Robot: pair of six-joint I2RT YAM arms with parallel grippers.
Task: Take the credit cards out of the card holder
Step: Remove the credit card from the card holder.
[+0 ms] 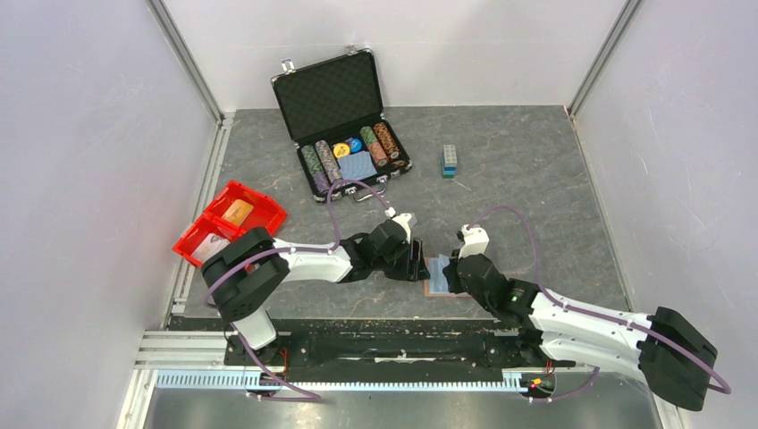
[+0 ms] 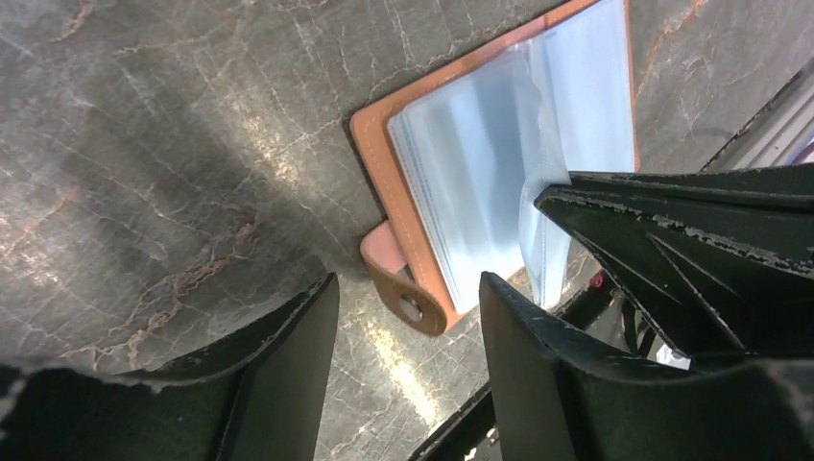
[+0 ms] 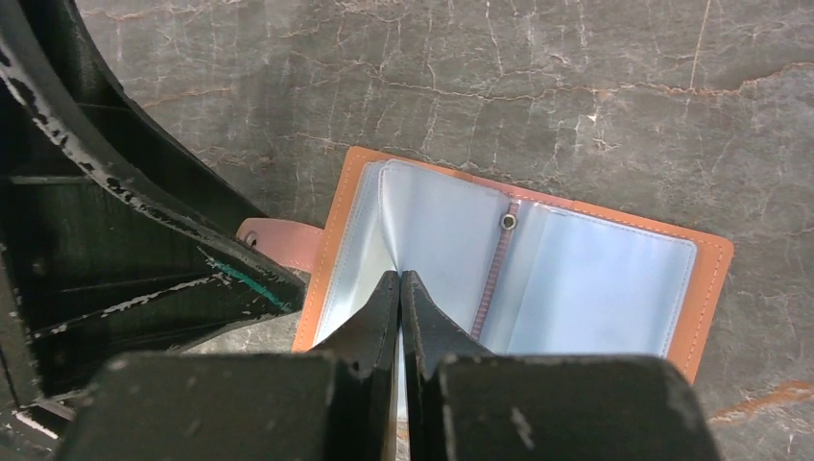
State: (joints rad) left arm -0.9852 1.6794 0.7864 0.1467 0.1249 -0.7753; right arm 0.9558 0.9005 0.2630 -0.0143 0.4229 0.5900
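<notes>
The brown card holder (image 1: pixel 437 279) lies open near the table's front edge, its pale blue sleeves (image 3: pixel 595 279) facing up. My right gripper (image 3: pixel 399 279) is shut on one clear sleeve page (image 2: pixel 539 245) and holds it raised above the rest. My left gripper (image 2: pixel 408 286) stands open just left of the holder, over its closing tab (image 2: pixel 415 300), with nothing between its fingers. In the top view the left gripper (image 1: pixel 414 259) and right gripper (image 1: pixel 452 273) face each other across the holder. An orange-yellow credit card (image 1: pixel 238 212) and a pale one (image 1: pixel 211 244) lie in the red bin (image 1: pixel 265 217).
An open black case (image 1: pixel 332 94) with poker chips stands at the back centre. A small blue and green block stack (image 1: pixel 450 161) sits to its right. The red bin is at the table's left edge. The metal frame rail (image 1: pixel 357 313) runs just in front of the holder.
</notes>
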